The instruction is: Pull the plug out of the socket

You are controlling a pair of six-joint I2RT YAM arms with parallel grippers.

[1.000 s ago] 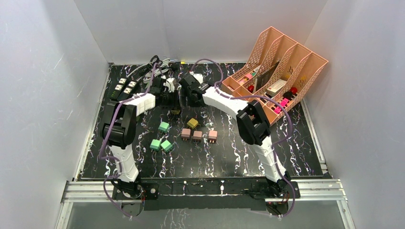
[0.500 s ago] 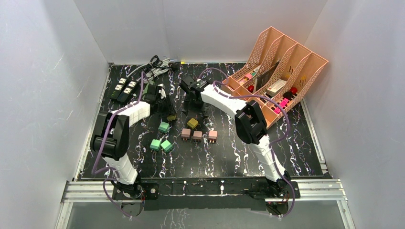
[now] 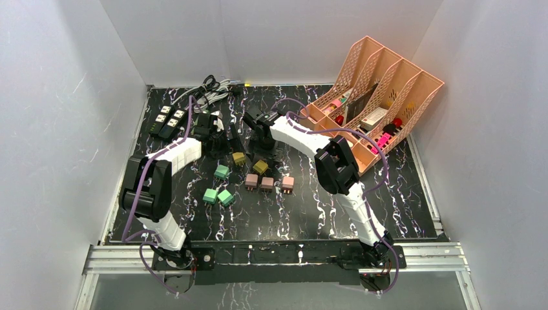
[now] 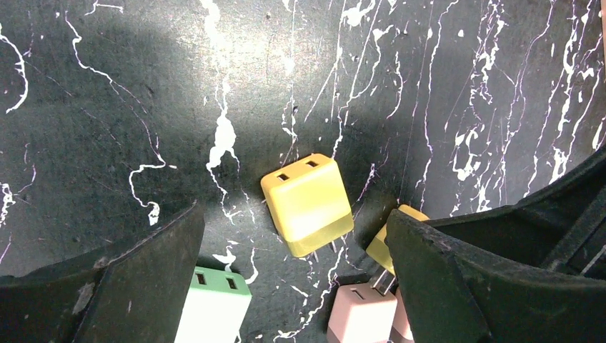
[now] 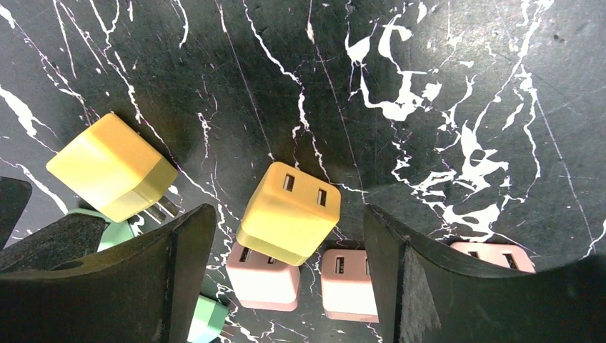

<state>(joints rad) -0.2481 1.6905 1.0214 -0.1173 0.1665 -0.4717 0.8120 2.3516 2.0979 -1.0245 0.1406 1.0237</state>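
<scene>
Two yellow cube plugs lie apart on the black marbled table. One yellow plug [image 3: 239, 157] [image 4: 307, 204] rests on its side, prongs toward the near edge, below my left gripper [image 3: 215, 134] [image 4: 293, 214], which is open and touches nothing. The other yellow plug [image 3: 260, 166] [image 5: 289, 211] shows two slots on its upper face and leans on a pink cube [image 5: 263, 279]; my right gripper [image 3: 260, 137] [image 5: 289, 211] hovers open above it. No plug sits in the black socket strips [image 3: 167, 121] at the back left.
Green cubes [image 3: 221, 172] [image 3: 210, 195] and pink cubes [image 3: 267, 183] [image 3: 287, 184] lie just in front of the yellow ones. Coiled cables [image 3: 210, 90] lie at the back wall. A pink file rack [image 3: 375, 97] fills the back right corner.
My left gripper has opened wide and a yellow plug now lies loose on the table under it. Both grippers drew apart from where they met a second ago.
</scene>
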